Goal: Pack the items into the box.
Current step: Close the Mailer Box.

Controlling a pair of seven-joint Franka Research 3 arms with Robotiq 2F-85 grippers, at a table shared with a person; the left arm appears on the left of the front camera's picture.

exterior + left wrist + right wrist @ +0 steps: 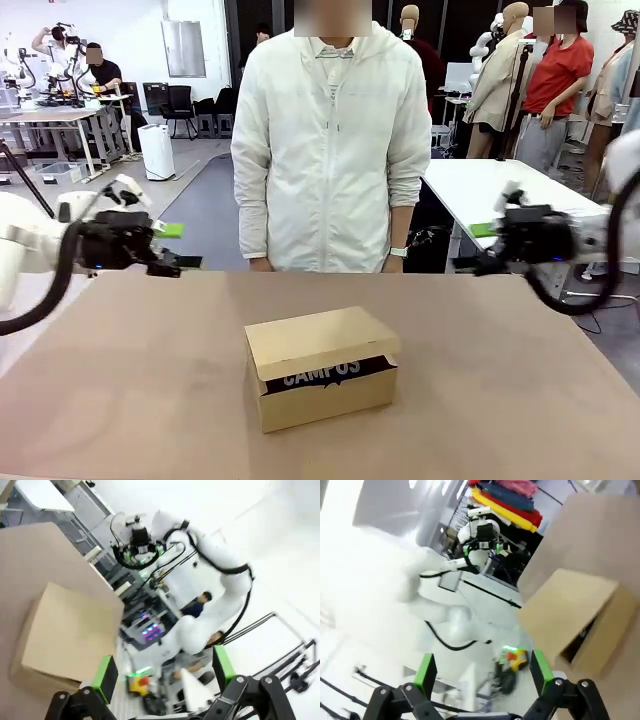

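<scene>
On the table, middle: a brown cardboard box (320,368) sits well apart from both arms, nearer the robot's side than the person's.
Box lid: the flap lid (321,342) lies nearly flat over the box, with a dark gap along the front edge.
Pouch: a navy pouch (327,373) with white lettering shows through that gap, inside the box; the letters read "CAMPUS", partly cut off by the lid.
Other items: hidden, cannot tell whether they are in the box.
Left gripper (172,245): held above the left far edge of the table, pointing toward the middle, nothing between its fingers.
Left fingers: spread wide; in the left wrist view the green pads (105,677) stand far apart with the box (65,640) beyond them.
Right gripper (484,247): held above the right far edge of the table, pointing toward the middle, nothing in it.
Right fingers: spread wide; in the right wrist view the green pads (425,670) stand far apart, the box (572,620) off to the upper right with its dark gap visible.
Person (331,150): stands at the far side in a white jacket, arms down, hands at the table edge, touching nothing on the table.
Table (120,400): brown surface, bare around the box.
</scene>
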